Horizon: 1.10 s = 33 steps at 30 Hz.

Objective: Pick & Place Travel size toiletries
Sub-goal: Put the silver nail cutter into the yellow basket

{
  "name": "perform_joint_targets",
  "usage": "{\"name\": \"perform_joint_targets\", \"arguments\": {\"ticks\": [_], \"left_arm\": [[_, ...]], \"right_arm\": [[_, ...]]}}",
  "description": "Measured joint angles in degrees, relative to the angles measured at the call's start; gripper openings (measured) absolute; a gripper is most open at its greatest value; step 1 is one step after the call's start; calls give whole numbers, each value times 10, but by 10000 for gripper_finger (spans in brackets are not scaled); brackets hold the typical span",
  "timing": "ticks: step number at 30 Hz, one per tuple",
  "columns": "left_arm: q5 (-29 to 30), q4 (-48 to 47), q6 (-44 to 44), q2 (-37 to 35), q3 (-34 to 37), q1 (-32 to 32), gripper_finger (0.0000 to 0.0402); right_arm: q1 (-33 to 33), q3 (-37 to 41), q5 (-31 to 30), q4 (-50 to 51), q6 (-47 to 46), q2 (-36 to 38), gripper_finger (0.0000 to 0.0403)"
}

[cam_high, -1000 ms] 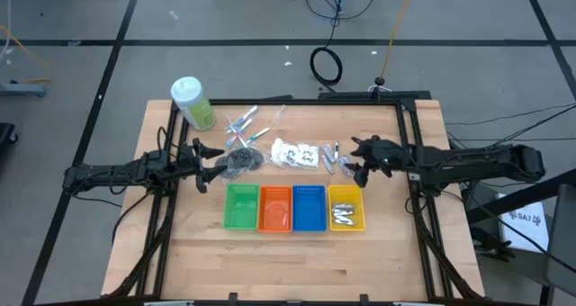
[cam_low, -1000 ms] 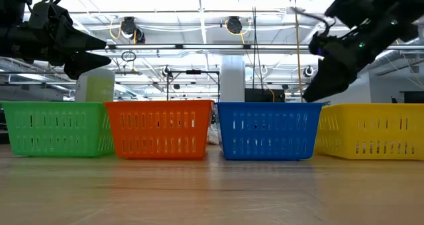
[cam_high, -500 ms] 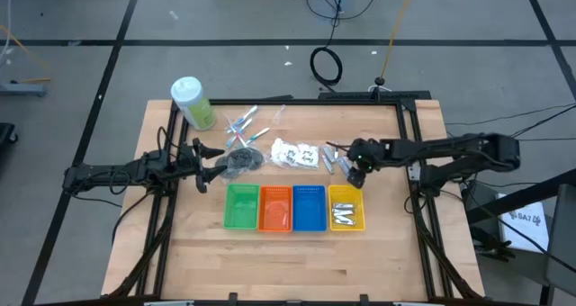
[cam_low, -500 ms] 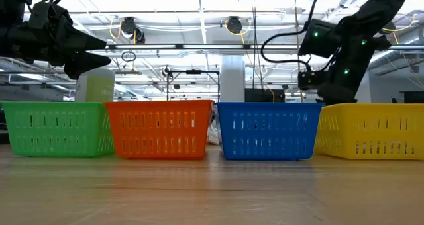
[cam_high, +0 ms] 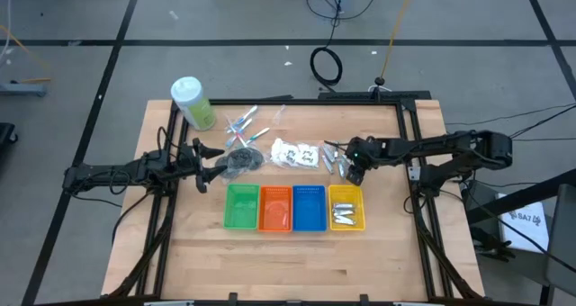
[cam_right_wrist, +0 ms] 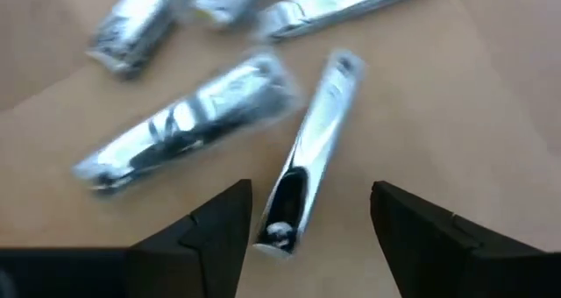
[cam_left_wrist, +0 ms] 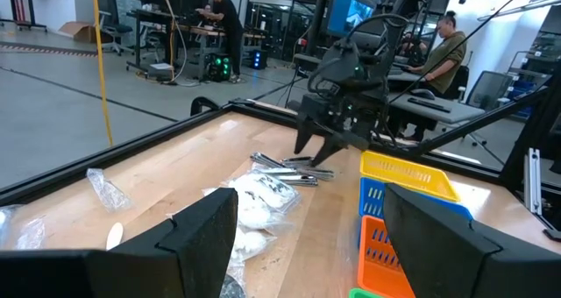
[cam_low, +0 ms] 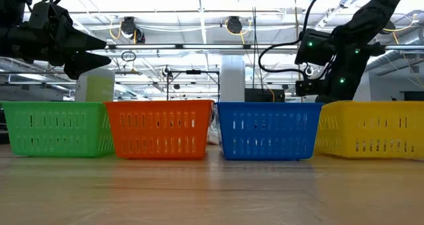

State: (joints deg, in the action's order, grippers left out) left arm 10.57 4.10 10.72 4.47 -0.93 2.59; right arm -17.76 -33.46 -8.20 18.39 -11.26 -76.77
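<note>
Several silver-grey tubes [cam_high: 334,157] lie flat on the table just beyond the yellow bin [cam_high: 346,194], which holds more tubes [cam_high: 346,218]. My right gripper [cam_high: 352,168] hangs open over the loose tubes, pointing down; in its wrist view one tube [cam_right_wrist: 312,154] lies between the open fingers [cam_right_wrist: 311,206], untouched. White packets [cam_high: 297,152], a dark clear pouch [cam_high: 243,159] and thin sticks [cam_high: 244,122] lie on the far half of the table. My left gripper [cam_high: 219,163] waits open beside the pouch.
Green [cam_high: 241,206], orange [cam_high: 275,207], blue [cam_high: 309,207] and yellow bins stand in a row mid-table. A large pale-green bottle [cam_high: 193,102] stands at the far left corner. Bare wood lies in front of the bins. People sit at desks beyond the table [cam_left_wrist: 443,53].
My right gripper has tipped from a slant to pointing down and drawn a little toward the table's left, settling over the loose silver tubes, while its arm has folded in. The left arm has kept still.
</note>
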Motion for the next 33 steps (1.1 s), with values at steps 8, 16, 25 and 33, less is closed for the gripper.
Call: {"name": "perform_joint_targets", "arguments": {"ticks": [8,16,25,33], "left_arm": [[0,0,0,0,0,0,280],[0,0,0,0,0,0,280],[0,0,0,0,0,0,280],[0,0,0,0,0,0,280]], "right_arm": [[-51,0,8,3,4,0,206],[-60,0,23,-4,51,0,203],[-59,1,25,1,53,0,189],[-59,1,27,7,50,0,125]]}}
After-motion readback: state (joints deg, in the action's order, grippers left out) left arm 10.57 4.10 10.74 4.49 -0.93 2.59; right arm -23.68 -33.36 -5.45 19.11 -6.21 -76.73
